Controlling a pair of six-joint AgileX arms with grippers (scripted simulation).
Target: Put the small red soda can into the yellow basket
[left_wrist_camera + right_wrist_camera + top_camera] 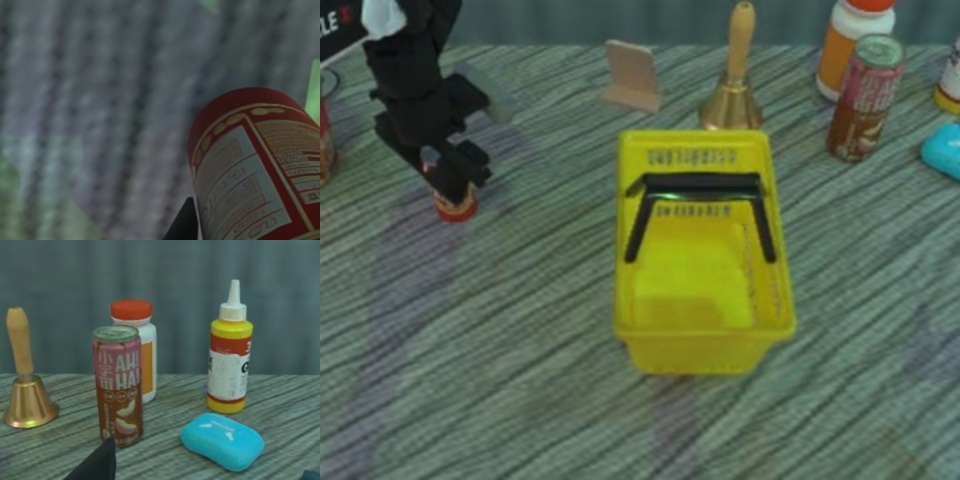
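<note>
The small red soda can (456, 203) is at the table's left side, clamped between the fingers of my left gripper (450, 180), which reaches down from the black arm above it. In the left wrist view the can (255, 170) fills the lower right of the frame, and one dark fingertip (184, 225) presses against its label. The yellow basket (705, 345) stands at the table's middle, well to the right of the can, with its black handles (700, 185) folded across the open top. My right gripper (205, 476) is out of the top view; its fingers stand wide apart with nothing between them.
Along the back stand a wooden stand (632, 75), a brass bell (732, 95), an orange-capped white bottle (855, 40) and the taller maroon can (863, 98). A blue soap bar (945, 150) and a yellow squeeze bottle (229, 360) are at the right.
</note>
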